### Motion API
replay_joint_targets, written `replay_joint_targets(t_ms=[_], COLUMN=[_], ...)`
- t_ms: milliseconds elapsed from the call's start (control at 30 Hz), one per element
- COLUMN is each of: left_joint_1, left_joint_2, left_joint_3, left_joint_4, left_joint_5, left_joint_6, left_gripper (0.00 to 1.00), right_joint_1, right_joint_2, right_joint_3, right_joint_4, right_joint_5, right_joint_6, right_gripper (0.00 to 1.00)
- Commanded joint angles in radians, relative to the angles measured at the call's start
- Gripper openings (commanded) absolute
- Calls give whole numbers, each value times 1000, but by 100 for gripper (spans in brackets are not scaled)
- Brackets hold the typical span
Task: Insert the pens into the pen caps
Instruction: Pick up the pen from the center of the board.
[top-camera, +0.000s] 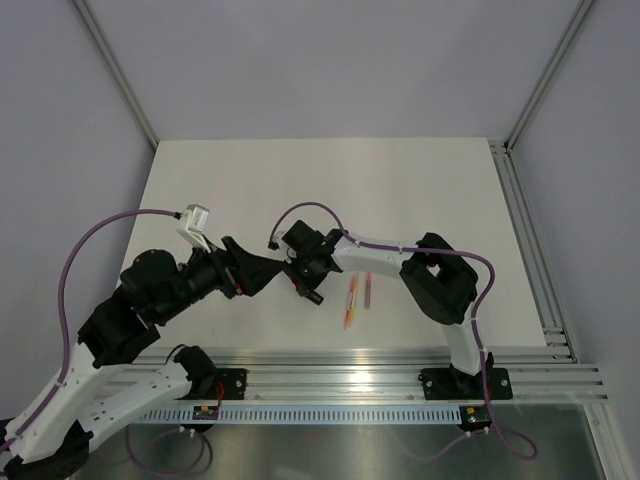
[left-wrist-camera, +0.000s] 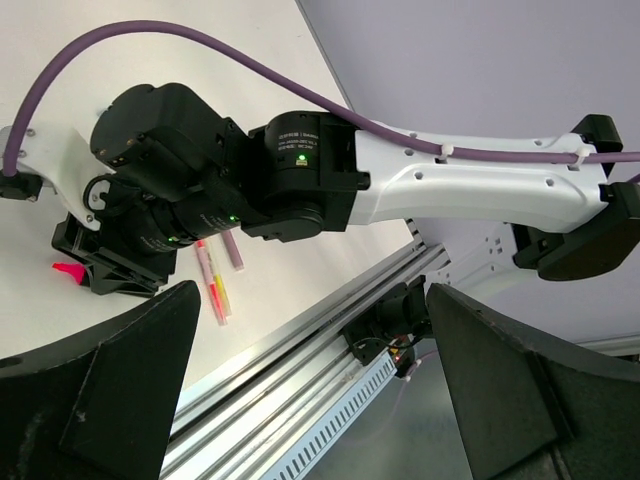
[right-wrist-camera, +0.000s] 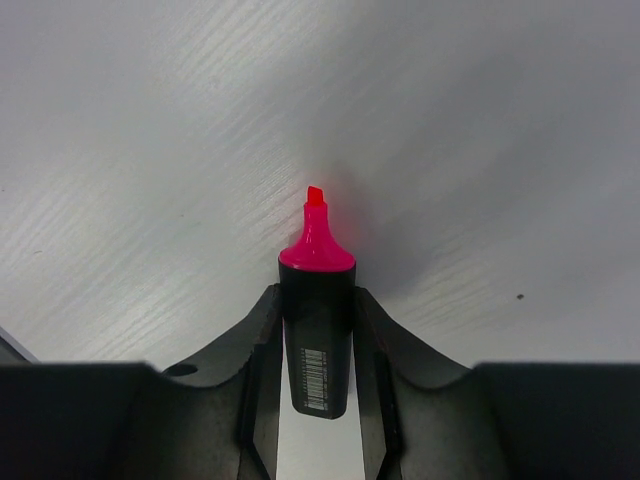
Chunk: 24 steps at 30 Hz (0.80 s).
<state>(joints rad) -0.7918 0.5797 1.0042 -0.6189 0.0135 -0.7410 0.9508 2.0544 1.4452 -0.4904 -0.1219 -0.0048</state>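
White table (right-wrist-camera: 150, 120) underlies the black marker (right-wrist-camera: 318, 350) clamped in right end effector (right-wrist-camera: 316, 296).

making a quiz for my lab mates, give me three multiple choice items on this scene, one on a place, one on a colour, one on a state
1. Where is the black marker? A lying loose, untouched; B held in the right gripper; C standing upright by itself.
2. What colour is its tip? A blue; B green; C pink.
3. How does the left gripper stand? A open, nothing in it; B shut on nothing; C shut on the marker.
Answers: 1 B, the right wrist view shows the gripper pressed on both sides of the barrel. 2 C, the bare tip is bright pink. 3 A, its jaws stand wide apart with nothing between them.
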Motion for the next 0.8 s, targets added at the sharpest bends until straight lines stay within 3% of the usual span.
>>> replay_joint_targets(t_ms=[0,500,633,767], left_joint_1=[3,3,3,3], left_joint_2=[-9,-198,-263,-285], left_joint_3=[-2,-240,-309,-386], left_joint_4=[10,-60,-117,-119], left_joint_5=[-55,-210,-216,-215], left_joint_6=[8,-70,-104,-116], left_gripper=[99,98,87,81], right_joint_1=[14,13,14,14], right_joint_2=[-54,-322,-370,-410], right_joint_3=[-20,-187,-227,-266], right_joint_4=[84,441,476,513], right_joint_5=[18,76,116,156], right_joint_6=[63,474,520,574], right_gripper=[25,20,20,20])
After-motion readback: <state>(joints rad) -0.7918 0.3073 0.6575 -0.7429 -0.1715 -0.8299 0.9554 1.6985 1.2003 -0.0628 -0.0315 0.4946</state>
